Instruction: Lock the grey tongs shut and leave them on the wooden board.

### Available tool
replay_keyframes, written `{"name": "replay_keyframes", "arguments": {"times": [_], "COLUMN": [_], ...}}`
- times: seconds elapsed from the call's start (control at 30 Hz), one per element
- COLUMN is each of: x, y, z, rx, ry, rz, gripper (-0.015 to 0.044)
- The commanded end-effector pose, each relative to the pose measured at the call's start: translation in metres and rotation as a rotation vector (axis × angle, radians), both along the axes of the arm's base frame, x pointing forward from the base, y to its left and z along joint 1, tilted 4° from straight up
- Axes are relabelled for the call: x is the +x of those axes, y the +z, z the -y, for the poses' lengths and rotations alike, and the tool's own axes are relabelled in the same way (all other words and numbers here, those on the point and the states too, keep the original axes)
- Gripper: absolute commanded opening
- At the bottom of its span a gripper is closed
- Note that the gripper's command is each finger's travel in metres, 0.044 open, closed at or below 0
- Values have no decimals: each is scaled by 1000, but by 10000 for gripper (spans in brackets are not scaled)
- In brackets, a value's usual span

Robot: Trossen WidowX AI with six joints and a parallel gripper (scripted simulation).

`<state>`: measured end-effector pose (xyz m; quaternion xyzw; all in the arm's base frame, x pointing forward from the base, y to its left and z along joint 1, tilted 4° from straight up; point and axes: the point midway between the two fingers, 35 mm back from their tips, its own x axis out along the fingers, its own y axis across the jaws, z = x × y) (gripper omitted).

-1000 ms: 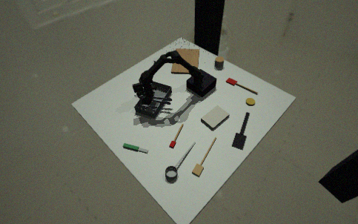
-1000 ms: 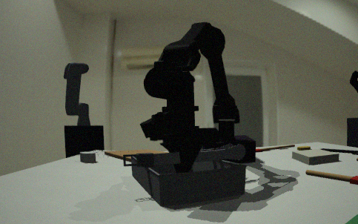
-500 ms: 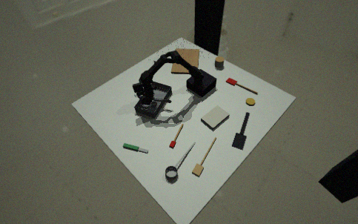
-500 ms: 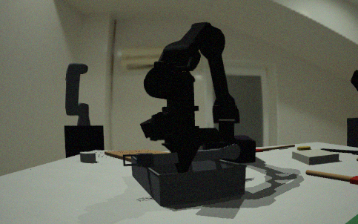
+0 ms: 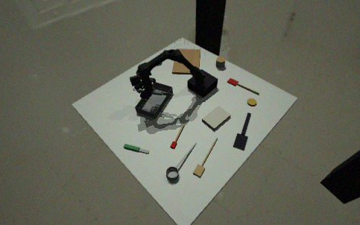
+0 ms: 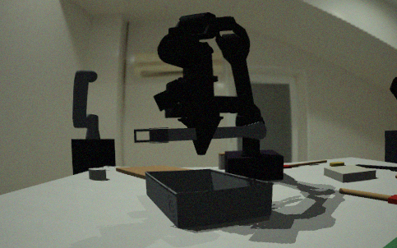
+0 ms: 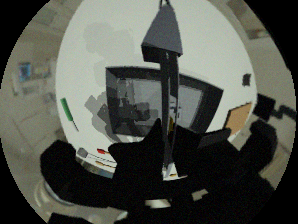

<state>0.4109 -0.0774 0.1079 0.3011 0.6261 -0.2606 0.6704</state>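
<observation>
My gripper (image 5: 144,95) (image 6: 200,151) (image 7: 160,120) points down and is shut on the grey tongs (image 6: 233,131) (image 7: 162,32), gripping their arms partway along. The tongs are held roughly level above the roasting tin (image 5: 144,112) (image 6: 224,210) (image 7: 115,117), clear of its rim. In the exterior view their hinge end with its small loop points left and their broader tips point right. The two arms run close together, with a thin gap in the wrist view. Whether the lock has caught cannot be seen. The wooden board (image 5: 192,61) (image 6: 136,170) (image 7: 239,119) lies flat behind the tin.
The arm's base box (image 5: 203,84) (image 6: 254,165) stands beside the tin, near the board. A grey cylinder (image 6: 97,174) stands left of the board in the exterior view. A pale block (image 5: 216,118) (image 6: 349,173), a green-handled tool (image 5: 132,147) (image 7: 66,109) and several utensils lie elsewhere on the table.
</observation>
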Motion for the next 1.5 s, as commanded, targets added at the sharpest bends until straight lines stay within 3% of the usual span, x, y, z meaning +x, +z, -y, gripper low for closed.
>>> {"name": "replay_keyframes", "arguments": {"times": [0.0, 0.47, 1.47], "x": [-6, -8, -105], "y": [46, 43, 31], "z": [1, 7, 184], "rx": [-10, -7, -62], "ry": [2, 13, 416], "rz": [29, 24, 18], "gripper": [-150, -150, -150]}}
